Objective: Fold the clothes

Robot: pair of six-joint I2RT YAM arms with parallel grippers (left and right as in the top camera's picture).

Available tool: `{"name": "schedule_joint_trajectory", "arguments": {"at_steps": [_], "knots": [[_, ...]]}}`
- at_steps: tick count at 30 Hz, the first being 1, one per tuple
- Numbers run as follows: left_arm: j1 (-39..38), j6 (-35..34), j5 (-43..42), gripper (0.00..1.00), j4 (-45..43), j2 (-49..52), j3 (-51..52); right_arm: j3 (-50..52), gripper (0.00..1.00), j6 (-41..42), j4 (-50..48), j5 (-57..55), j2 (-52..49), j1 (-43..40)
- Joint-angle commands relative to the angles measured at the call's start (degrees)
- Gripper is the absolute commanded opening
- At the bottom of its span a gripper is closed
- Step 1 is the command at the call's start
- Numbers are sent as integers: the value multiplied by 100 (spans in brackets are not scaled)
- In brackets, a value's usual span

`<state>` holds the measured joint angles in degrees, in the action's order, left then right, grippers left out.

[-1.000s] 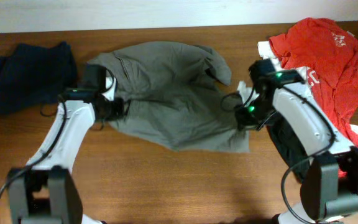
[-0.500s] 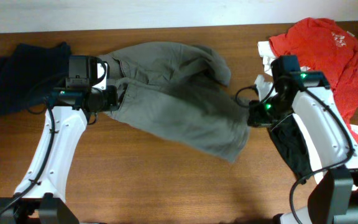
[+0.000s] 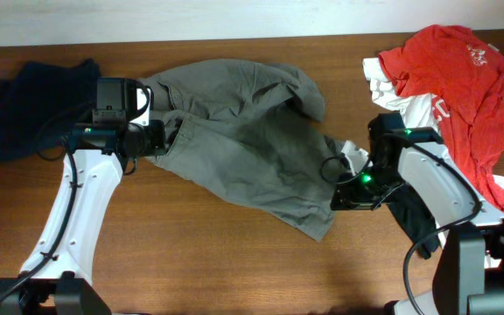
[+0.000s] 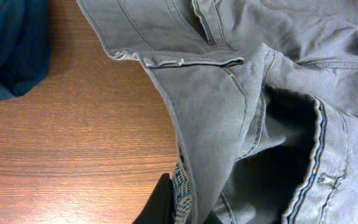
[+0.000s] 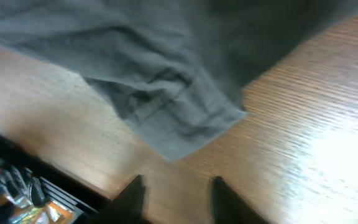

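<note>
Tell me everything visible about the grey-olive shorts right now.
The grey-olive shorts look like sturdy stitched twill, with seams and a pocket opening. They lie crumpled and spread across the wooden table, one leg trailing toward the robot. The left hand pinches their waistband; the right hand, open, sits beside that leg.

table [image 3: 234, 262]: brown wood grain | far edge: pale strip [image 3: 147, 17], possibly wall | light: even

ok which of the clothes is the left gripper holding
The grey-olive shorts in the middle: the left gripper pinches their edge. The dark blue piece at far left and the red T-shirt at right lie clear of it.
</note>
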<state>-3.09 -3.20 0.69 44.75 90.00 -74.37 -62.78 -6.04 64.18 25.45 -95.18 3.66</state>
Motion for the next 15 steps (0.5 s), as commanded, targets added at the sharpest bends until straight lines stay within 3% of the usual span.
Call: {"name": "schedule_joint_trajectory", "arguments": {"at_steps": [1, 7, 15], "knots": [[15, 28, 175, 1, -101, -44, -55, 264, 52, 291, -168, -2, 96, 483], [17, 28, 214, 1, -140, -44, -55, 538, 56, 1279, -970, -1099, 96, 1451], [17, 28, 210, 1, -166, -44, -55, 929, 56, 1622, -1484, -1886, 94, 2275]]}}
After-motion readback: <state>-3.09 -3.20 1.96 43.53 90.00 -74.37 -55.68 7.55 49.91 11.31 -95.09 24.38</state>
